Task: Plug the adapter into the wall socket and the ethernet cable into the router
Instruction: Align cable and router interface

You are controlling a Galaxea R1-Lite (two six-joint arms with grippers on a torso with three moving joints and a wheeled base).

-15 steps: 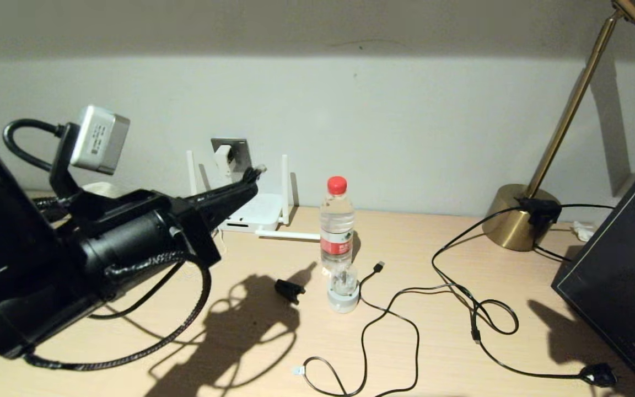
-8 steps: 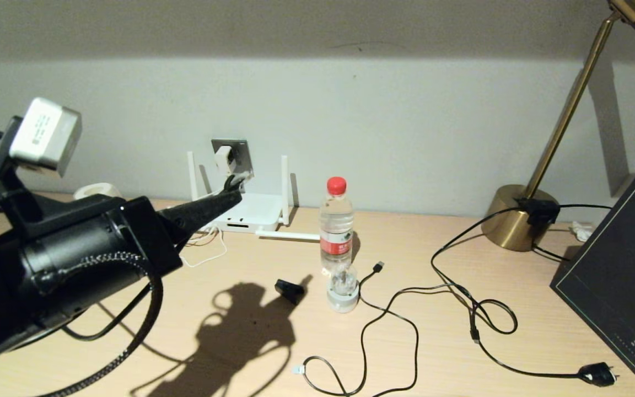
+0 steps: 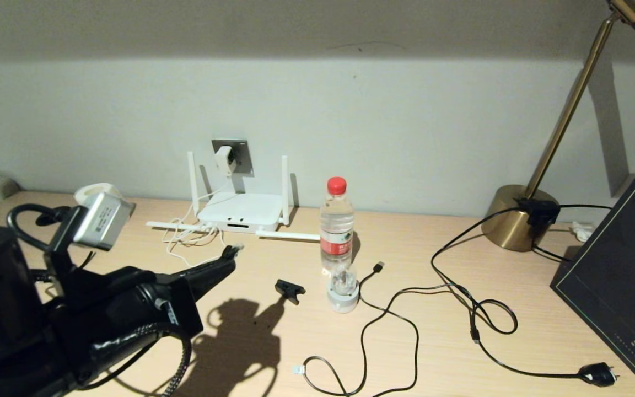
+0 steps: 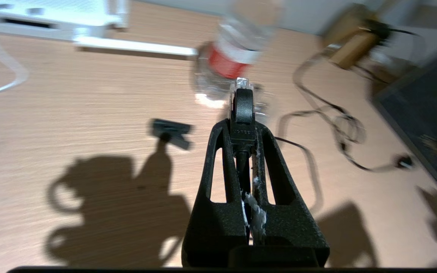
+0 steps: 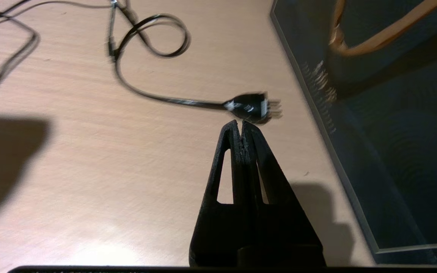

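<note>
My left gripper (image 3: 229, 258) hovers over the table in front of the router (image 3: 243, 212), shut on the ethernet cable (image 4: 243, 101). Its black boot sits between the fingertips and its clear clip connector sticks out past them. The router is a flat white box with stick antennas, against the wall. Above it the white adapter (image 3: 222, 157) sits in the grey wall socket (image 3: 238, 152), its thin white cord (image 3: 185, 238) coiled to the left of the router. My right gripper (image 5: 242, 122) is shut with nothing in it, low over the table beside a black mains plug (image 5: 250, 107).
A water bottle (image 3: 337, 223) with a red cap stands right of the router, a small white round base (image 3: 343, 291) in front of it. A black clip (image 3: 289, 289), a black USB-tipped cable (image 3: 379, 266) and loose black cords lie mid-table. A brass lamp (image 3: 518, 220) and a dark box (image 3: 620, 275) stand on the right.
My left arm has drawn back from the socket and router, coming down and toward me with the ethernet connector still held. The socket, adapter and router now show uncovered.
</note>
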